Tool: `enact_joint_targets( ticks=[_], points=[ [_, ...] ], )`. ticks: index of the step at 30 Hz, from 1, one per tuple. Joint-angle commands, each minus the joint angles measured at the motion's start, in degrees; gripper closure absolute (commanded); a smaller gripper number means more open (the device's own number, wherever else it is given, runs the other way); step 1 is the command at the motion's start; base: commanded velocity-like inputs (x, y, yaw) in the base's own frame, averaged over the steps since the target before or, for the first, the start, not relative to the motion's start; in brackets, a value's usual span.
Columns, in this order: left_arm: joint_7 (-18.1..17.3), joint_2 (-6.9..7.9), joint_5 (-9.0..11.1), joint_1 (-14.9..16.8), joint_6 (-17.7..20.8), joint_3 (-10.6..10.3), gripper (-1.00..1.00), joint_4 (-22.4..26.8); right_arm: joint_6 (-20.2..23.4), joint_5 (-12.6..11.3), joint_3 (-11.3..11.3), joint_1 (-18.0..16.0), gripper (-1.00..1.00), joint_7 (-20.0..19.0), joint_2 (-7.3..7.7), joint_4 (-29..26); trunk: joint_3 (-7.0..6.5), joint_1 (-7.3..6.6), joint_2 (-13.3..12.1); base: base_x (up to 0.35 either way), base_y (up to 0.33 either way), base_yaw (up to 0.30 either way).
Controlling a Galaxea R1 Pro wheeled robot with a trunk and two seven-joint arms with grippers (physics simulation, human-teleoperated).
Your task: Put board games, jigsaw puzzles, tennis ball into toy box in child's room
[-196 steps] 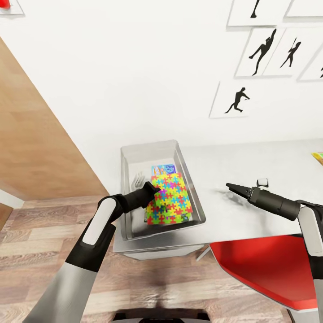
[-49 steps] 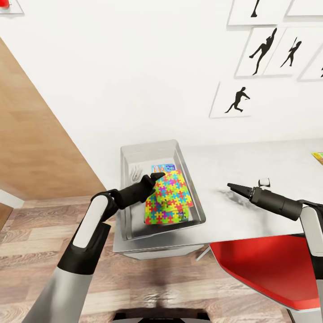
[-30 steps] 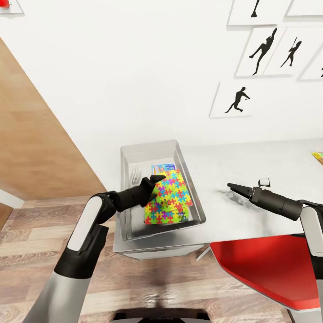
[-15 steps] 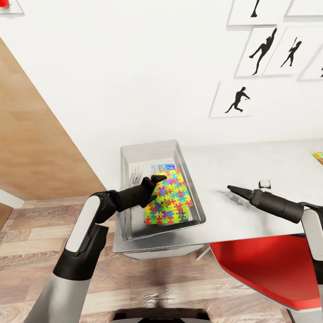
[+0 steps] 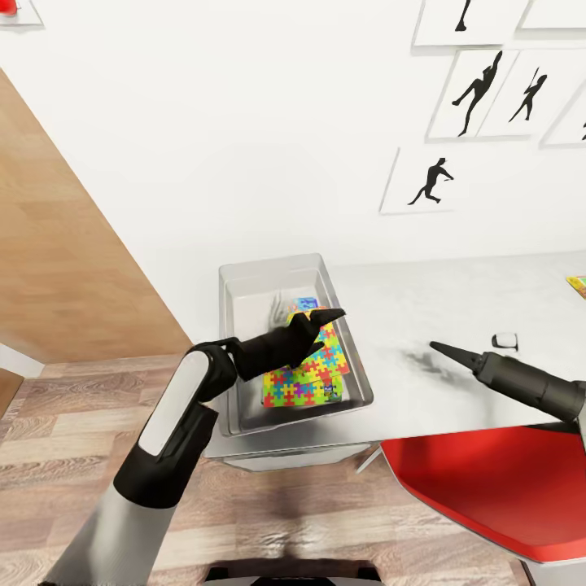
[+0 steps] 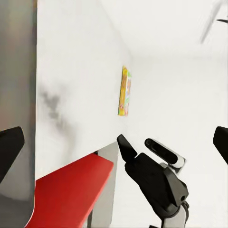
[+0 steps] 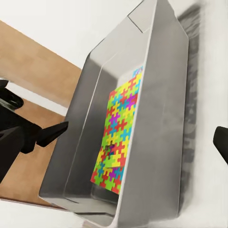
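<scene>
Now puzzle point(image 5: 308, 381) in toy box point(image 5: 244, 285) — left fingers point(image 5: 325, 316) above

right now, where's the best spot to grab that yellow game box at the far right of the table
Probably across its narrower width, coming straight down with the right claw, the nearer arm. The board game lies flat on the table and looks very thin in the left wrist view, so a sideways pinch on its thickness seems hard. Fingers pointing down over both long edges seems safer.
</scene>
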State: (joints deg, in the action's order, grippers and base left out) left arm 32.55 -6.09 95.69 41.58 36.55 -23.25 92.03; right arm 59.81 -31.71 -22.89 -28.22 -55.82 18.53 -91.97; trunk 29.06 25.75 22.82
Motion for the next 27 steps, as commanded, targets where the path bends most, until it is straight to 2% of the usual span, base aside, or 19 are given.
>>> enact_joint_targets(
  ticks=[1, 2, 3, 6, 7, 10, 11, 13, 14, 18, 22, 27],
  points=[
    [-0.35, -0.03, 0.57, 0.49, -0.05, -0.89, -1.0, 0.06, 0.19, 0.22, -0.62, 0.05, -1.0, -1.16, 0.03, -0.12, 0.08, 0.03, 0.1, 0.0, 0.0, 0.0],
    [-1.2, -0.06, 0.55, 0.95, -0.11, -1.81, -1.0, 0.08, 0.19, 0.22, -1.26, 0.13, -1.0, -2.12, 0.04, -0.21, 0.08, 0.03, 0.1, 0.0, 0.0, 0.0],
    [-1.2, -0.06, 0.55, 0.95, -0.11, -1.81, -1.0, 0.08, 0.19, 0.22, -1.26, 0.13, -1.0, -2.12, 0.04, -0.21, 0.08, 0.03, 0.1, 0.0, 0.0, 0.0],
    [-3.34, -0.29, 0.51, 2.36, -0.23, -4.31, -1.0, 0.1, 0.19, 0.23, -3.41, 0.35, -1.0, -4.45, 0.18, -0.39, 0.08, 0.03, 0.1, 0.0, 0.0, 0.0],
    [-3.34, -0.29, 0.51, 2.36, -0.23, -4.31, -1.0, 0.1, 0.19, 0.23, -3.41, 0.35, -1.0, -4.45, 0.18, -0.39, 0.08, 0.03, 0.1, 0.0, 0.0, 0.0],
    [-5.5, -0.82, 0.48, 3.38, -0.3, -6.46, -1.0, 0.13, 0.19, 0.24, -5.66, 0.6, -1.0, -5.71, 0.85, -0.48, 0.08, 0.03, 0.1, 0.0, 0.0, 0.0],
    [-5.5, -0.82, 0.48, 3.38, -0.3, -6.46, -1.0, 0.13, 0.19, 0.24, -5.66, 0.6, -1.0, -5.71, 0.85, -0.48, 0.08, 0.03, 0.1, 0.0, 0.0, 0.0],
    [-7.19, -1.17, 0.36, 3.84, -0.36, -7.83, -1.0, 0.11, 0.19, 0.24, -6.69, 0.7, -1.0, -6.18, 1.52, -0.52, 0.08, 0.03, 0.1, 0.0, 0.0, 0.0],
    [-7.19, -1.17, 0.36, 3.84, -0.36, -7.83, -1.0, 0.11, 0.19, 0.24, -6.69, 0.7, -1.0, -6.18, 1.52, -0.52, 0.08, 0.03, 0.1, 0.0, 0.0, 0.0],
    [-10.03, -1.65, 0.16, 4.58, -0.51, -9.64, -1.0, 0.09, 0.19, 0.43, -8.77, 0.81, -1.0, -6.65, 3.33, -0.55, 0.01, 0.03, 0.1, 0.0, 0.0, -0.055],
    [-10.83, -1.87, 0.08, 4.92, -0.54, -10.26, -1.0, 0.1, 0.19, 0.59, -10.24, 0.87, -1.0, -6.75, 4.27, -0.56, -0.1, 0.03, 0.1, 0.0, 0.0, -0.142],
    [-11.7, -2.34, -0.01, 5.83, -0.58, -12.52, -1.0, 0.09, 0.19, 0.82, -12.3, 1.57, -1.0, -6.79, 5.43, -0.57, -0.26, 0.03, 0.1, 0.0, 0.0, -0.209]
  ],
)
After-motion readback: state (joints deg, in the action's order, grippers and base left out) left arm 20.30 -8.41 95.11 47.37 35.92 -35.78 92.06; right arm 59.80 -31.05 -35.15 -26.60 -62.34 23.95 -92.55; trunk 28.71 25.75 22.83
